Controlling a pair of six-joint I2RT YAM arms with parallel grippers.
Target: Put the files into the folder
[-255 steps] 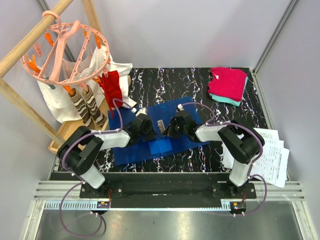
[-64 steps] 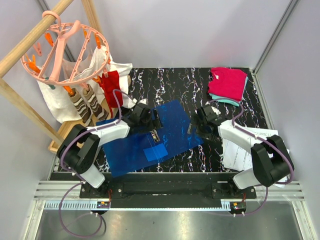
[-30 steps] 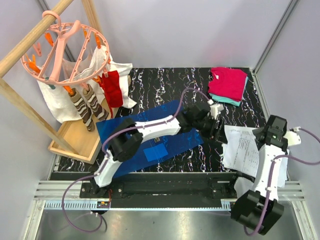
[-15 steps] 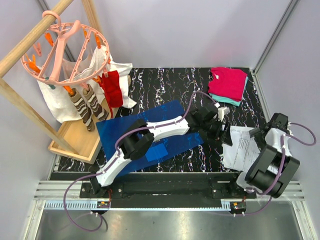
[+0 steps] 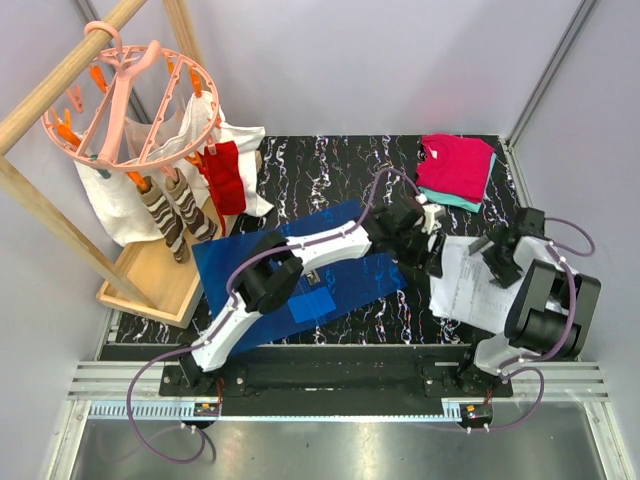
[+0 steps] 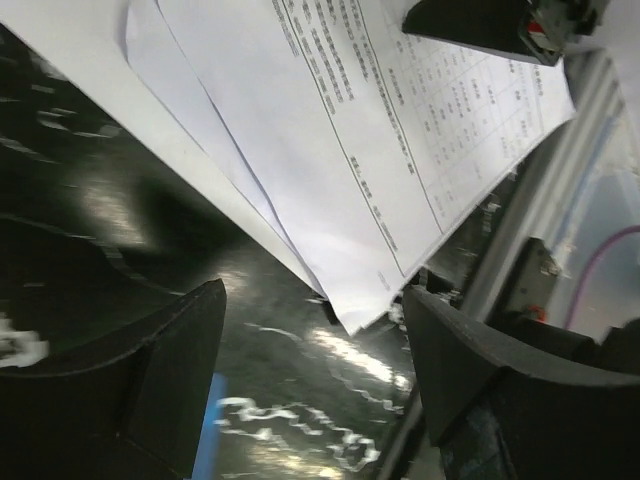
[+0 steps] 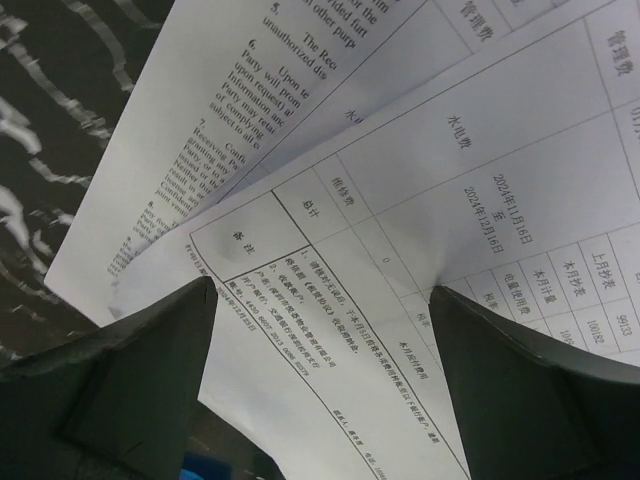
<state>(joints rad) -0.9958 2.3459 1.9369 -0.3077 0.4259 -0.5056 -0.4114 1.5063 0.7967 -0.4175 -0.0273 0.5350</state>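
Observation:
The files (image 5: 470,295), white printed sheets, lie fanned on the black marble table at the right. The blue folder (image 5: 300,265) lies flat to their left. My left gripper (image 5: 432,255) reaches across the folder to the files' left edge. In the left wrist view it (image 6: 312,300) is open above bare table, with the files' corner (image 6: 350,200) just beyond its fingers. My right gripper (image 5: 497,258) is open on top of the files. In the right wrist view its fingertips (image 7: 440,297) press on the top sheet (image 7: 400,200), dimpling it.
Folded pink and teal clothes (image 5: 457,170) lie at the back right corner. A wooden drying rack with a pink peg hanger (image 5: 130,100) and hanging laundry stands at the left. Grey walls close the table's right side and back.
My right gripper has swung out from over the folder onto the files. The files have shifted slightly left toward the folder. The left arm stays stretched across the folder.

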